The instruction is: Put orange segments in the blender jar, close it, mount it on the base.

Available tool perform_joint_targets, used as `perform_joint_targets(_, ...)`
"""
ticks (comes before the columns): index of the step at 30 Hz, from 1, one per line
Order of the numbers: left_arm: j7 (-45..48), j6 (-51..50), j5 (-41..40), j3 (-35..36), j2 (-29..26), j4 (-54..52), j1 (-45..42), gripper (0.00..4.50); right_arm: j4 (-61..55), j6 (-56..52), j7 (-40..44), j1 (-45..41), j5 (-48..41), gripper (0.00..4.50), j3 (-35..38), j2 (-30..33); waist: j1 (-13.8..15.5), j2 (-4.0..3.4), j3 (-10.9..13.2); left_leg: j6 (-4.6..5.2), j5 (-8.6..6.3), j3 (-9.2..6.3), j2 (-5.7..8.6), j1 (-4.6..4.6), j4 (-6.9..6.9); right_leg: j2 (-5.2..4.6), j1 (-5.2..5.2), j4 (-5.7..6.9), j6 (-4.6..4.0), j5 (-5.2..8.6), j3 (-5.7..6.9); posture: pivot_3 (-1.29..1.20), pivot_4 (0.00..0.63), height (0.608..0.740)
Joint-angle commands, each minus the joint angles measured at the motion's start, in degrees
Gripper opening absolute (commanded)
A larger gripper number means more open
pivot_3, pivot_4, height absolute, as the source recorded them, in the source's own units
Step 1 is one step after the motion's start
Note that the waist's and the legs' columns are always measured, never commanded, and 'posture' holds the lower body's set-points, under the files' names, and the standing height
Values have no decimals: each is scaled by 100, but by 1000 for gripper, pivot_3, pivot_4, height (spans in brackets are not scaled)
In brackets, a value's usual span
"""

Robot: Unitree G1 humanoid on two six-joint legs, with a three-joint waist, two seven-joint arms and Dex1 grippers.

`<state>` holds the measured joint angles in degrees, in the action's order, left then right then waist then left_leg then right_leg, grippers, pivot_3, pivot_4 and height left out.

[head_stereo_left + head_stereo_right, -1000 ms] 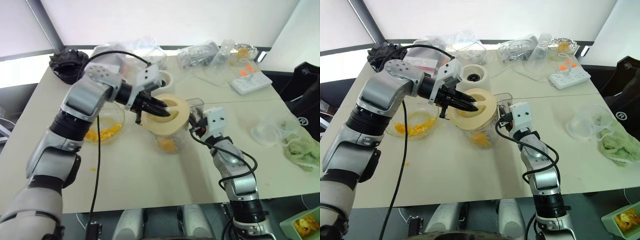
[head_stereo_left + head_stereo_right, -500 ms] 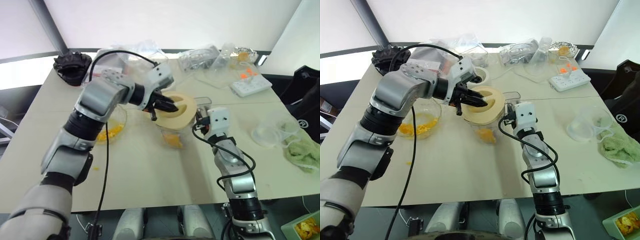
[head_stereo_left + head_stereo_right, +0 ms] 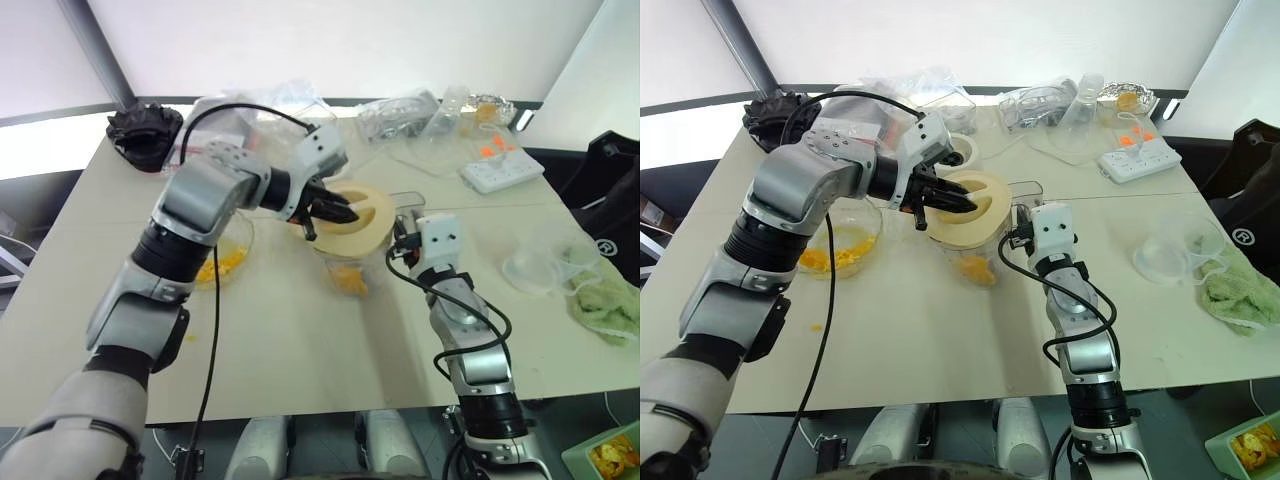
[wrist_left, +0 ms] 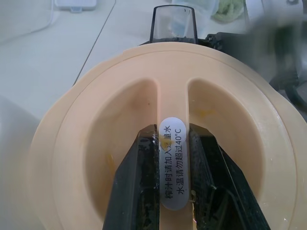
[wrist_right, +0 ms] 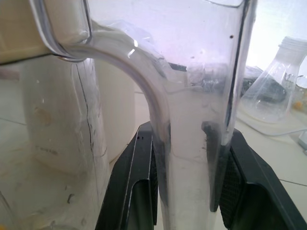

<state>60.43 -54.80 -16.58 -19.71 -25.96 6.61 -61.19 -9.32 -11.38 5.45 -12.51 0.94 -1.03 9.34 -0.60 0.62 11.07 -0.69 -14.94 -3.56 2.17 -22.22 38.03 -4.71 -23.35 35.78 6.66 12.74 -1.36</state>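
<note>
- Your left pincer (image 4: 175,191) is clamped on the centre rib of the cream lid (image 3: 352,217), which sits tilted on the rim of the blender jar (image 3: 975,262).
- Your right pincer (image 5: 189,167) grips the jar's clear handle (image 5: 192,143) from 3 o'clock.
- Orange segments (image 3: 347,280) lie in the jar's bottom; more sit in the glass bowl (image 3: 835,250) at 9 o'clock.
- The base (image 3: 952,152) stands on the tabletop (image 3: 290,340) at 12 o'clock, behind the jar.
</note>
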Motion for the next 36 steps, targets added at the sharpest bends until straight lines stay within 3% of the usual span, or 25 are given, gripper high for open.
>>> perform_joint_targets(1, -1090, -215, 796, -114, -183, 698, 355, 256, -755, 825, -98, -333, -124, 1058, 334, 3, -1, 0, 0, 0, 0, 0, 0, -1, 0, 0, 0, -2, 0, 0, 0, 0, 150, 740)
perform_joint_targets(3, -1104, -226, 745, -40, -146, 670, 335, 256, -745, 828, -90, -331, -132, 1058, 349, 22, -2, 0, 0, 0, 0, 0, 0, -3, 0, 0, 0, -6, 0, 0, 0, 0, 150, 740)
perform_joint_targets(5, -1129, -128, 766, -11, -130, 643, 326, 1294, -736, 829, -80, -329, -140, 1021, 360, 40, -12, 0, 0, 0, 0, 0, 1, -5, -1, 0, -1, -10, 0, 0, 1, 0, 150, 740)
perform_joint_targets(6, -1153, -79, 776, -19, -134, 634, 325, 1606, -730, 831, -78, -330, -143, 1021, 364, 44, -19, -1, 2, 0, 0, 0, 0, -5, -2, 0, -1, -12, 0, 0, 0, 0, 150, 740)
perform_joint_targets(11, -1191, 593, 857, -35, -193, 527, 435, 4307, -694, 861, -75, -330, -150, 1021, 357, 69, -19, -1, 2, 0, 0, 2, 1, -14, -12, 1, -12, -20, 11, -7, 0, 0, 150, 740)
perform_joint_targets(12, -1186, 789, 859, 0, -197, 500, 481, 4466, -693, 862, -70, -328, -149, 1021, 358, 71, -18, -1, 2, 0, 0, 2, 2, -16, -14, 1, -14, -23, 13, -8, 0, 0, 150, 740)
perform_joint_targets(23, -1508, 1076, -319, 1634, 629, 207, 501, 4466, -695, 880, -29, -242, -127, 1021, 366, 50, -22, 1, 9, 0, 0, 5, 4, -37, -18, 0, -36, -27, 19, -14, -1, 0, 150, 740)
perform_joint_targets(27, -2032, 1459, -542, 2190, 979, 34, 554, 4466, -651, 913, 17, -206, -148, 1021, 386, 33, -39, 1, 9, -7, 4, 7, 5, -104, -9, 0, -114, -2, 20, -17, -3, 0, 150, 740)
perform_joint_targets(36, -2663, 1298, -1215, 3106, 946, -417, 637, 4466, -684, 767, 200, -189, -316, 1021, 607, 119, -36, 0, 10, -20, 11, 11, 10, -110, -9, 4, -136, 28, 12, -20, -8, 0, 150, 740)
